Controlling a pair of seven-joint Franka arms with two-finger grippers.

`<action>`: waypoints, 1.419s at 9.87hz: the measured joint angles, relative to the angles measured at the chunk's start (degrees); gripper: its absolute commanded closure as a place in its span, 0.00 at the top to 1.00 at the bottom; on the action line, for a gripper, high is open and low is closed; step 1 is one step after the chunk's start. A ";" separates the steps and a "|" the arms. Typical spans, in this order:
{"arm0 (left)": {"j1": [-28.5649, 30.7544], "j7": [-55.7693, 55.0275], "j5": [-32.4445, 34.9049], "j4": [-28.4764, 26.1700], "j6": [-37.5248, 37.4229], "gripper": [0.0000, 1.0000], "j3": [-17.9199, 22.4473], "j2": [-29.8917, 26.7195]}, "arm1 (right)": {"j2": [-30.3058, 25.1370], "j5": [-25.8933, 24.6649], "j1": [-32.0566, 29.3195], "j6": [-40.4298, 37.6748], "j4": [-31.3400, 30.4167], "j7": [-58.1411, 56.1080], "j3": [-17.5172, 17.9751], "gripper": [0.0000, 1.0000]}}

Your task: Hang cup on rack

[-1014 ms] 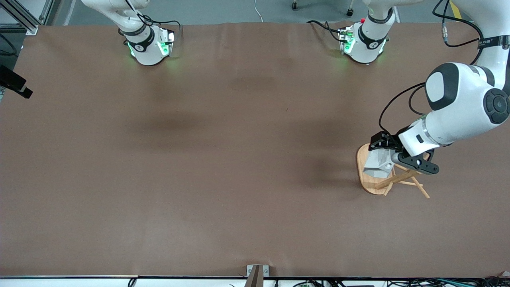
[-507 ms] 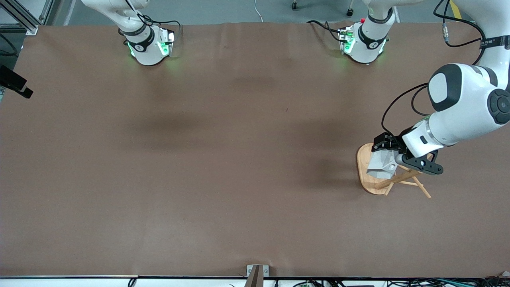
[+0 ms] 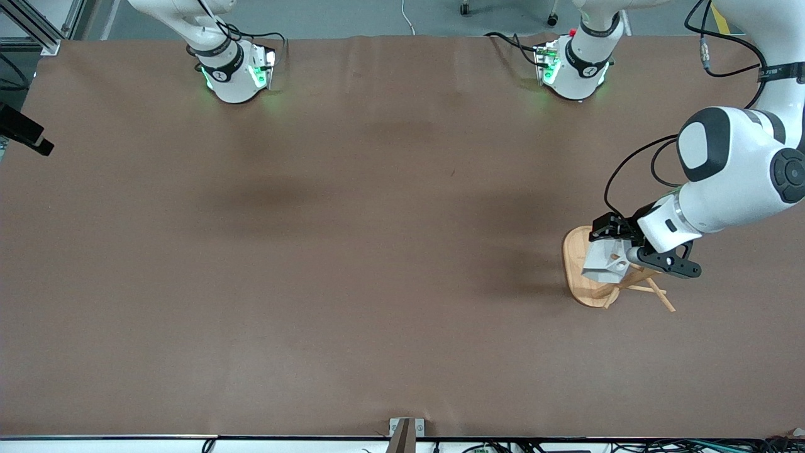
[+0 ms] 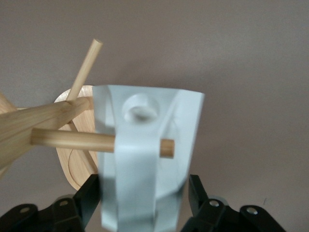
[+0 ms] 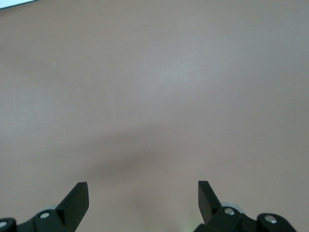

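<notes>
Cup (image 3: pixel 604 263) is on the rack (image 3: pixel 575 277) at the left arm's end of the table (image 3: pixel 377 251), with one thin peg (image 4: pixel 72 140) poked through under its handle. The left gripper (image 3: pixel 619 248) sits right around the cup body, over the rack's oval base. Honestly can't tell if it's squeezing or has let go. The right gripper (image 5: pixel 143 186) waits spread wide over bare brown tabletop.
</notes>
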 measured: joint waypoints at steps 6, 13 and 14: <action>0.18 -4.11 -0.03 3.83 -4.55 1.00 0.10 -2.43 | 0.01 0.00 0.00 -0.11 0.00 0.01 -0.04 1.00; -2.77 -10.00 13.56 17.37 -26.60 1.00 0.65 -12.51 | 0.08 0.00 0.00 -0.45 0.00 0.01 -0.20 1.00; -2.72 -10.52 13.56 17.97 -27.22 1.00 1.52 -12.99 | 0.09 0.00 0.02 -0.47 0.00 0.01 -0.20 1.00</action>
